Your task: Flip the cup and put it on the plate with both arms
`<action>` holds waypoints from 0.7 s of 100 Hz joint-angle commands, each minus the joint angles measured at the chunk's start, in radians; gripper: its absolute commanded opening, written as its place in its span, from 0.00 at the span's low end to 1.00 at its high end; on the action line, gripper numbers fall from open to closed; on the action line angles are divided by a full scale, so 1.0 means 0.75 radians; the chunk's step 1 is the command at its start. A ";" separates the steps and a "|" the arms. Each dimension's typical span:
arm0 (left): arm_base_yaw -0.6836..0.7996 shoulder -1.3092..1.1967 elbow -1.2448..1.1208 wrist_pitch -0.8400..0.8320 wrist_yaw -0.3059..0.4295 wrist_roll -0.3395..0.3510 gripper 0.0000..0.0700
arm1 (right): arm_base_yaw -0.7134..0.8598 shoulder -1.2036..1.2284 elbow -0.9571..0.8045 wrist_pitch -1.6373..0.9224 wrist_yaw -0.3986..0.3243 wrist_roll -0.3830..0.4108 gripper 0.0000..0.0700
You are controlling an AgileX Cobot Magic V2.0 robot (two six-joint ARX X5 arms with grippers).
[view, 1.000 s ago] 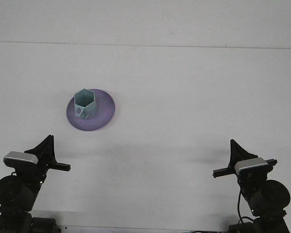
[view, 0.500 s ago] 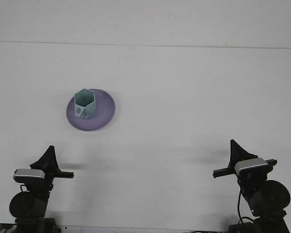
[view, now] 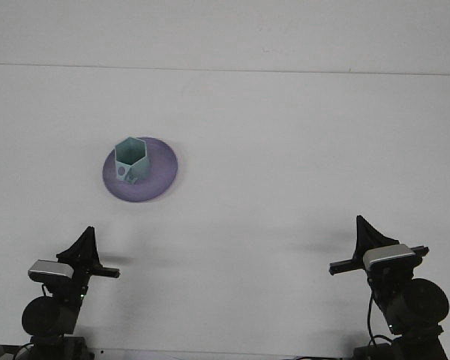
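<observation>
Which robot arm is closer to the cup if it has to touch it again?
Left, probably. The cup stands upright on the purple plate on the table's left side, nearer the left hand. The right hand sits far across the table.

Look at your cup (view: pixel 130 159): pale teal, hexagonal walls, standing upright with its open mouth facing up. There's a small handle or lug low on the side facing you, with a round hole beside it. It sits on the purple plate (view: pixel 159 175), a shallow round dish, and the cup rests toward the plate's left part, not dead centre. The plate lies flat on the white table (view: pixel 300 150), left of the middle, well back from the near edge.
</observation>
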 commanded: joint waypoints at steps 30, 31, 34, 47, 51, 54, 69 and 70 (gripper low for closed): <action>0.001 -0.001 -0.027 0.013 0.009 -0.025 0.02 | 0.003 0.005 0.001 0.021 0.005 0.013 0.00; 0.001 -0.001 -0.027 0.013 0.009 -0.025 0.02 | 0.002 0.005 0.001 0.021 0.005 0.013 0.00; 0.001 -0.001 -0.027 0.013 0.009 -0.025 0.02 | 0.002 0.005 0.001 0.021 0.005 0.013 0.00; 0.001 -0.001 -0.027 0.013 0.009 -0.025 0.02 | 0.002 0.005 0.001 0.024 0.006 0.007 0.00; 0.001 -0.001 -0.027 0.013 0.009 -0.025 0.02 | 0.002 0.004 -0.005 0.035 0.007 -0.012 0.00; 0.001 -0.001 -0.027 0.013 0.009 -0.025 0.02 | 0.001 0.000 -0.008 0.043 0.009 -0.042 0.00; 0.001 -0.001 -0.027 0.013 0.009 -0.025 0.02 | -0.073 -0.126 -0.158 0.171 0.015 -0.159 0.00; 0.001 -0.001 -0.027 0.013 0.009 -0.025 0.02 | -0.079 -0.139 -0.175 0.182 0.012 -0.168 0.00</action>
